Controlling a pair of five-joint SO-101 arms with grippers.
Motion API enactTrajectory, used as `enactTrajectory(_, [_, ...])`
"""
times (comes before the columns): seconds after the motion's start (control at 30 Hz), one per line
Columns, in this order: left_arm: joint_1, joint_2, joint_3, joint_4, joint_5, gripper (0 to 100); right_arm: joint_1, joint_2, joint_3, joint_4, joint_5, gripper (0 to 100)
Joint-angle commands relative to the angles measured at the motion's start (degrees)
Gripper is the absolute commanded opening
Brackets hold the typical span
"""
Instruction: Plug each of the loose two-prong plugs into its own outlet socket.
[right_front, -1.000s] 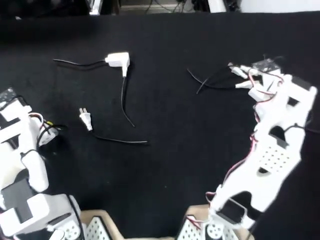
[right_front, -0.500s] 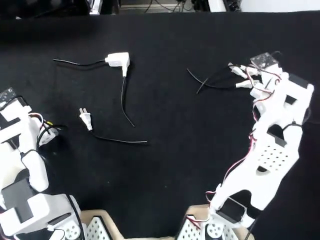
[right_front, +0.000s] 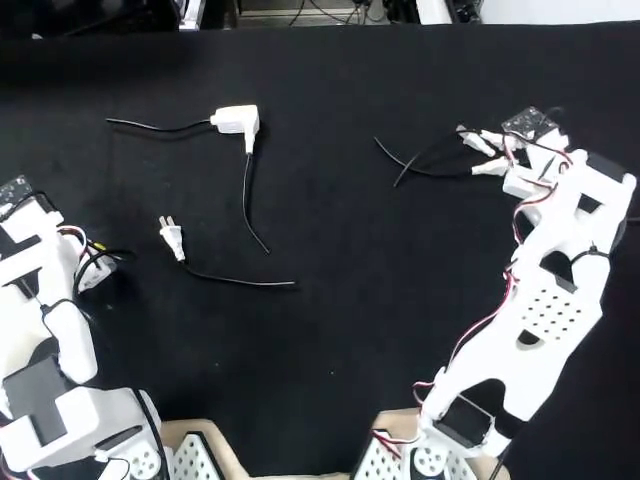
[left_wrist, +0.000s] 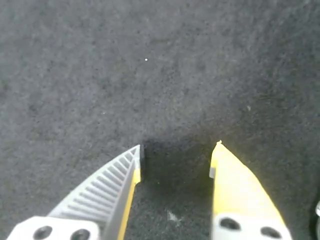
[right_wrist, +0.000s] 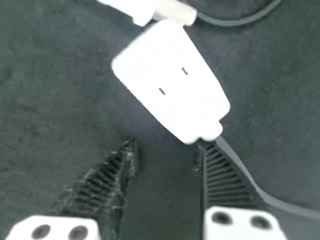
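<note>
- Right arm has shuffled a touch over the last second. Its wrist crept toward the far edge and the elbow swung outward. The left arm and the plug and socket on its side haven't budged.
- Right hand (right_wrist: 165, 150) hangs just short of a white socket block (right_wrist: 170, 100), fingers apart with nothing between them. The block's cable end sits right beside one fingertip.
- A second white plug (right_wrist: 145, 10) lies just past the block. It's close, but not plugged in as far as I can tell.
- Left hand (left_wrist: 177, 152) sits low over bare counter (right_front: 400, 300), fingers spread, holding nothing.
- The other pair is nearer the left arm: the loose plug (right_front: 172, 240) lies flat, well apart from its socket (right_front: 238, 120).
- What could go wrong, my guess: the block is smooth hard plastic with rounded corners and lies skewed to the fingers. A pinch could catch a corner and make it spin or squirt out.
- A finger landing on the thin cord could also drag the block sideways.
- The cords are thin, springy and black on black cloth, so they're easy to snag.
- The counter looks like felt, and a block that light may just slide when prongs push against it.
- The fingers are ribbed on the inside, which should help grip.
- The slots are narrow, so the prongs need to be squared up first.
</note>
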Motion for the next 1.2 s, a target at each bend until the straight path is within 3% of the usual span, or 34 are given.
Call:
enactTrajectory(0.0, [0.4, -1.1, -0.4, -0.8, -0.4, 23, -0.1, -6.0, -2.5, -0.5, -2.1, 19.7])
enactTrajectory(0.23, [0.4, -1.1, -0.3, -0.8, -0.4, 23, -5.3, -7.6, -2.9, 0.5, -4.5, 40.2])
enactTrajectory(0.33, [0.5, -1.1, -0.3, -0.8, -0.4, 23, -6.8, -6.5, -2.5, -0.1, -4.7, 43.7])
enactTrajectory(0.57, [0.5, -1.1, -0.3, -0.8, -0.3, 23, -8.2, 0.5, -4.6, -0.1, -4.6, 36.0])
enactTrajectory(0.8, [0.5, -1.1, -0.3, -0.8, -0.3, 23, -7.8, 11.1, -15.7, 0.8, -4.6, 25.6])
enactTrajectory(1.17, [0.5, -1.1, -0.3, -0.8, -0.2, 23, -7.7, 17.8, -38.9, 21.1, -4.7, 5.7])
